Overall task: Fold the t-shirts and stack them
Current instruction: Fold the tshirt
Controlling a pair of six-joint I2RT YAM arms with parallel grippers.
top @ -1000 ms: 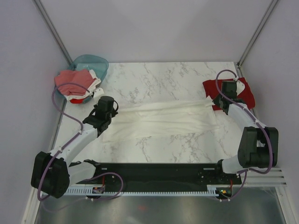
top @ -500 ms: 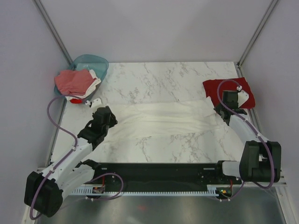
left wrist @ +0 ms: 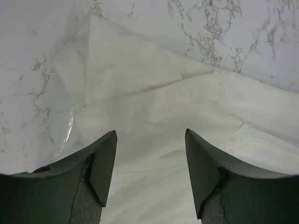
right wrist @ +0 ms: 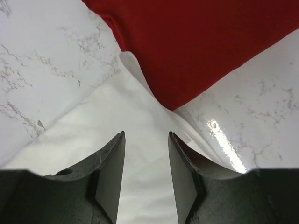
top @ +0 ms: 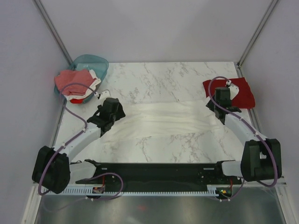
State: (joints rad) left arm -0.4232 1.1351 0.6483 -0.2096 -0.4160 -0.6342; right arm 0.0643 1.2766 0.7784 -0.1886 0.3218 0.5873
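Note:
A large white t-shirt [top: 166, 120] lies flat as a long folded strip across the middle of the table. My left gripper [top: 116, 111] hovers open over its left end [left wrist: 154, 93], nothing between the fingers [left wrist: 105, 163]. My right gripper [top: 220, 100] is open over the shirt's right corner [right wrist: 117, 112], its jaws apart and empty. That corner touches the folded dark red t-shirt [top: 236, 92] [right wrist: 196, 42] at the back right. Pinkish-red and white t-shirts [top: 74, 83] are piled in the basket.
The teal plastic basket [top: 96, 63] stands at the back left corner. Grey walls and metal posts close in the table on three sides. A black rail [top: 154, 171] carries the arm bases along the near edge.
Both grippers have gone from shut to open and let go of the white t-shirt. It now lies flatter. Both grippers dipped nearer, then came back over its ends.

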